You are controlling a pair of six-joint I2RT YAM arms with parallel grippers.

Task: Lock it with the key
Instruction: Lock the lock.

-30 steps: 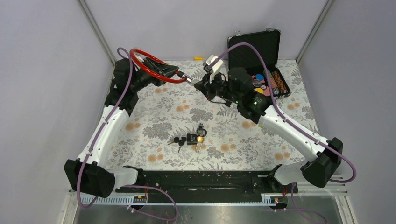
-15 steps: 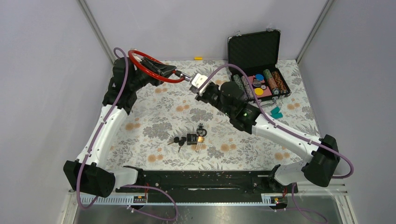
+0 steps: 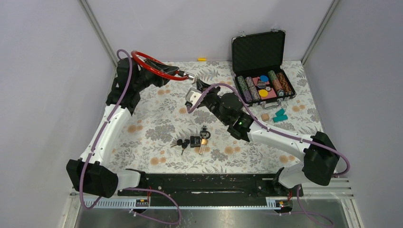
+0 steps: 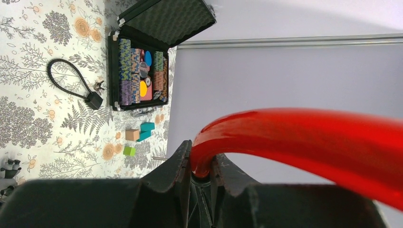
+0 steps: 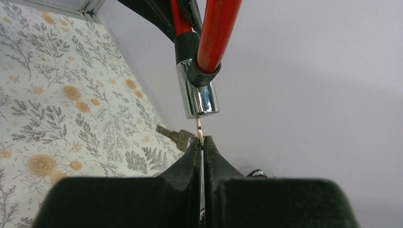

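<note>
Your left fingers (image 4: 173, 166) clamp the red cable lock (image 4: 304, 137) aloft, far-left; right fingers (image 5: 187, 164) pinch the key (image 5: 199, 129), tip at the chrome cylinder (image 5: 197, 97). Keep it coaxial, seat fully, then twist.

The bench (image 3: 157, 118) is covered by a white cloth printed with grey leaves and orange blossoms. Plain pale lilac-grey walls (image 3: 47, 71) close it in at the left, back and right, and slanting aluminium posts (image 3: 98, 31) stand at the back corners. The light is soft and even, casting only faint shadows.
</note>
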